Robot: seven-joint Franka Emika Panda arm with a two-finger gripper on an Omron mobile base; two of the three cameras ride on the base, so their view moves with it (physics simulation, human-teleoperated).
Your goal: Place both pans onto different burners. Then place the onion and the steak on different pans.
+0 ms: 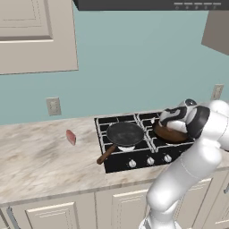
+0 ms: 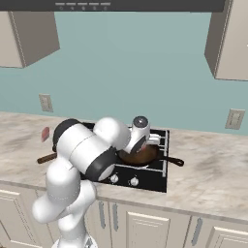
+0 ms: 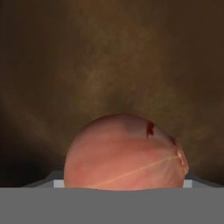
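Note:
The onion (image 3: 124, 153) fills the lower hand view, salmon-pink and round, sitting between my fingers just above the reddish-brown pan's floor (image 3: 109, 65). My gripper (image 1: 172, 123) (image 2: 140, 147) hangs over that pan (image 1: 171, 134) (image 2: 143, 157) on the right front burner, shut on the onion; the fingertips are hidden behind it. The black pan (image 1: 125, 133) with its wooden handle (image 1: 106, 155) rests on the left front burner. The pink steak (image 1: 70, 137) (image 2: 45, 133) lies on the counter left of the cooktop (image 1: 134, 157).
Silver knobs (image 1: 150, 161) line the cooktop's front edge. The brown pan's dark handle (image 2: 174, 160) points right. Marble counter (image 1: 40, 161) stretches left of the stove and also right of it (image 2: 208, 164). Wall outlets (image 1: 53, 106) (image 2: 234, 118) and upper cabinets sit behind.

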